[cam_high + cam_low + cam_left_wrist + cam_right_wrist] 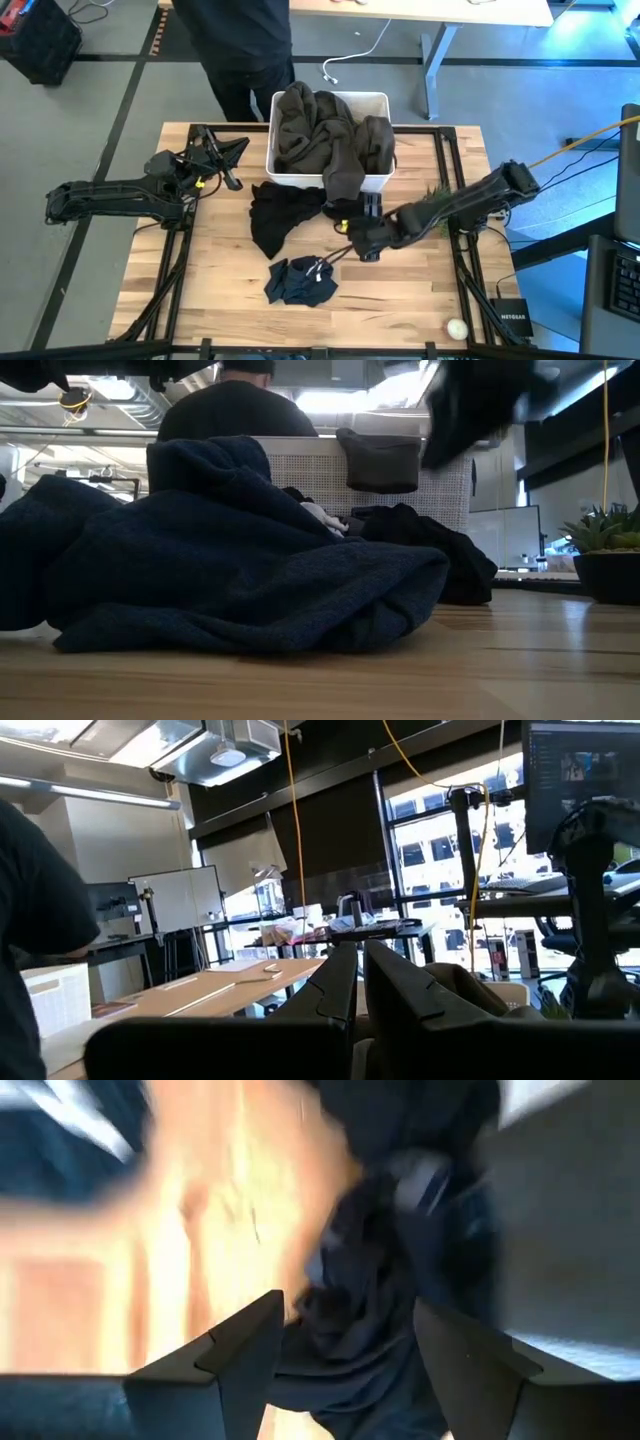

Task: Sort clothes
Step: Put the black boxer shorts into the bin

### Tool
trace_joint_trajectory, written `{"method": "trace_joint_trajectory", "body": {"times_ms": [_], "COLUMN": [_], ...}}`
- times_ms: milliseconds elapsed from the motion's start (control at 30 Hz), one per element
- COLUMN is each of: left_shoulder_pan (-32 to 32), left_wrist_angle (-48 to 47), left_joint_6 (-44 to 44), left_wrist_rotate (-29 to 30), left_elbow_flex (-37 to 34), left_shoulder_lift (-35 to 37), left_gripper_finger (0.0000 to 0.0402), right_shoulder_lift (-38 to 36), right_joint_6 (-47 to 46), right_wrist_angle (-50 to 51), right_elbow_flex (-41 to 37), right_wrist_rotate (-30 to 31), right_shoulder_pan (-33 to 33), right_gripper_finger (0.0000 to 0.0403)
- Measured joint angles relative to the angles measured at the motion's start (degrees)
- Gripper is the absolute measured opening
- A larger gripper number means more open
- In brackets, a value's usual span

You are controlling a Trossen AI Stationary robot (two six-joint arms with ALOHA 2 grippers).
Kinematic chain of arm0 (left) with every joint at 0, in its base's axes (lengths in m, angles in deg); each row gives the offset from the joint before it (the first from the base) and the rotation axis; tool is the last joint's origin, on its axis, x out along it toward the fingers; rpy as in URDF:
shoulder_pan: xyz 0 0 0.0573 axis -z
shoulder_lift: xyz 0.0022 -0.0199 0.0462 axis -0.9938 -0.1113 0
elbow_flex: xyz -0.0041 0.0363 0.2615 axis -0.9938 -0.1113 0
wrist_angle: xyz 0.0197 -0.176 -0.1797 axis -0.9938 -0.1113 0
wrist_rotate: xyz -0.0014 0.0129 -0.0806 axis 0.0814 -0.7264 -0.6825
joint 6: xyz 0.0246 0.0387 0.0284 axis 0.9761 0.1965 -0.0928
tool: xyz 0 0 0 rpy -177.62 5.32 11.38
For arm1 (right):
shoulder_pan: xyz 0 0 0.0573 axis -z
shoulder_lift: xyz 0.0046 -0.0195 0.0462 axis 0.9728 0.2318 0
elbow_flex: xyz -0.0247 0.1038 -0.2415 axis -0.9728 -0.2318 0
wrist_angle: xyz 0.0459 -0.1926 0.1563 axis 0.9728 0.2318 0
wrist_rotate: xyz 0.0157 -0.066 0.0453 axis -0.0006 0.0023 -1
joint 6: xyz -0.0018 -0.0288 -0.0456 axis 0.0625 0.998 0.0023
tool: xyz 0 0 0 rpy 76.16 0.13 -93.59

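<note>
A white bin [378, 102] stands at the table's far middle, with dark olive-grey garments [320, 130] piled in it and draped over its near wall. A black garment [280, 212] lies on the table in front of the bin. A small navy garment with a white drawstring [300, 282] lies nearer the front and fills the low view [230, 560]. My right gripper [345, 228] is open, well above the black garment's right edge; dark cloth [350, 1310] shows between its fingers. My left gripper [238, 150] is shut and empty at the far left, raised and pointing away. My right gripper has its open fingers well above the dark cloth [345, 1340], still moving. The view is blurred.
A person in dark clothes [245, 50] stands at the far edge behind the bin. A potted plant [600, 535] stands at the right by my right arm. A small white round thing [457, 327] and a dark box [515, 318] lie at the near right corner.
</note>
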Motion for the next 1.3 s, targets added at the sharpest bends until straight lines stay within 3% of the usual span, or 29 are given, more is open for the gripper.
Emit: {"method": "trace_joint_trajectory", "body": {"times_ms": [133,200,367,467,567,700,767,833,933,1100,1300], "left_shoulder_pan": [0.0,0.0,0.0,0.0,0.0,0.0,0.0,0.0,0.0,0.0,0.0], "left_wrist_angle": [0.1,0.1,0.2,0.2,0.1,0.0,0.0,0.0,0.0,-0.1,-0.4], "left_joint_6": [0.1,0.1,0.2,0.1,-0.1,-0.5,-0.3,-0.4,-0.3,-0.3,-0.3], "left_wrist_rotate": [0.0,0.0,0.0,0.0,0.0,0.0,0.0,0.0,0.0,0.0,0.0], "left_elbow_flex": [0.0,0.0,0.0,0.0,0.0,0.0,0.0,0.0,0.0,0.0,0.0], "left_shoulder_lift": [0.0,0.0,0.0,0.0,0.0,0.0,0.0,0.0,0.0,0.0,0.0], "left_gripper_finger": [0.0017,0.0017,0.0017,0.0017,0.0017,0.0017,0.0017,0.0017,0.0017,0.0017,0.0017], "right_shoulder_lift": [0.0,0.0,0.0,1.0,2.7,3.7,3.3,2.3,0.0,-5.2,-11.5], "right_joint_6": [-0.4,-1.3,0.7,3.2,4.1,4.8,4.8,4.2,3.4,4.2,6.0], "right_wrist_angle": [-8.5,-12.7,-24.2,-28.1,-28.9,-30.1,-31.3,-31.7,-30.9,-27.2,-22.2], "right_elbow_flex": [-11.6,-15.6,-22.1,-24.1,-24.3,-24.3,-24.3,-24.3,-24.1,-20.8,-13.8], "right_wrist_rotate": [8.8,9.9,-0.4,-3.6,-6.9,-11.7,-16.8,-21.9,-24.0,-23.0,-17.2], "right_shoulder_pan": [2.2,4.1,9.2,11.5,13.1,13.2,13.3,12.9,11.4,8.6,5.3], "right_gripper_finger": [0.0241,0.0241,0.0241,0.0223,0.0172,0.0053,0.0020,0.0028,0.0040,0.0012,0.0022]}}
